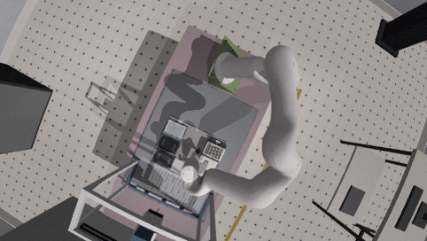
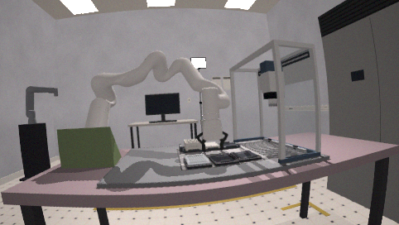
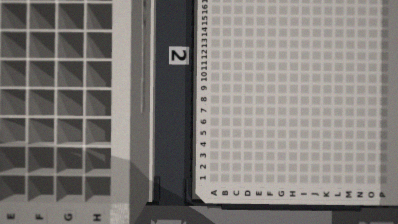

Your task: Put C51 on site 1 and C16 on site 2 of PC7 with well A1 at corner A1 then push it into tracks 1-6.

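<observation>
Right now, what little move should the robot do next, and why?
Probably lift the open fingers straight up. The 384-well plate already lies beside the label 2, next to the deep-well block, and the fingers hold nothing, so moving up and clear likely comes next.

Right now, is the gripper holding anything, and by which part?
Nothing. The gripper is fully open, above the nests, with the 384-well plate and deep-well block below it.

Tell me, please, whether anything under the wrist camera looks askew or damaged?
Nothing stands out. The grey deep-well block and the pale 384-well plate lie square, edges parallel across the dark strip labelled 2, with no visible cracks or spills. The open tool holds nothing.
</observation>
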Robot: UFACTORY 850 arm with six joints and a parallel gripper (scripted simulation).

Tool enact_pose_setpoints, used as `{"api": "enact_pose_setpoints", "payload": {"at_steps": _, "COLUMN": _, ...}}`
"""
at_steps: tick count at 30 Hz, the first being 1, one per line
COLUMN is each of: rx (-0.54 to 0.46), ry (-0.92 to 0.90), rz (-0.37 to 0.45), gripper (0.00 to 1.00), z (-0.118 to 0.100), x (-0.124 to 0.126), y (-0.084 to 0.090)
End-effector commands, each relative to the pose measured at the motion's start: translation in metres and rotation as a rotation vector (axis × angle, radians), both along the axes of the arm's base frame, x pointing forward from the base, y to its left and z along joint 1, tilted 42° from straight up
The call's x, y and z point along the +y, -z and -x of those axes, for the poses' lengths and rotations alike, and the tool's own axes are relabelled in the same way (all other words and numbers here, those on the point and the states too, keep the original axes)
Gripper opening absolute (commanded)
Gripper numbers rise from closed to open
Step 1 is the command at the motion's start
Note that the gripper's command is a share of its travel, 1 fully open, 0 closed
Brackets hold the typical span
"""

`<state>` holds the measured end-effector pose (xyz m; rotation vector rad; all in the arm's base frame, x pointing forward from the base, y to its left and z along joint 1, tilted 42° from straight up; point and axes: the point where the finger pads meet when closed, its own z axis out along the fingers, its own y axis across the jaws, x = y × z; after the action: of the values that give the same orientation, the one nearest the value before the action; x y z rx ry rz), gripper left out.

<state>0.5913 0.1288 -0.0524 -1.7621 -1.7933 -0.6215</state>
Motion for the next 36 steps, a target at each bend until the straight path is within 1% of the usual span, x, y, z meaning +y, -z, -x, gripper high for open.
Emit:
{"api": "enact_pose_setpoints", "payload": {"at_steps": 1, "rx": -0.002, "ry": 0.001, "rz": 0.0, "gripper": 1.0, "z": -0.001, "x": -0.004, "y": -0.004}}
{"api": "enact_pose_setpoints", "payload": {"at_steps": 36, "rx": -0.002, "ry": 0.001, "rz": 0.0, "gripper": 1.0, "z": -0.005, "x": -0.038, "y": -0.043}}
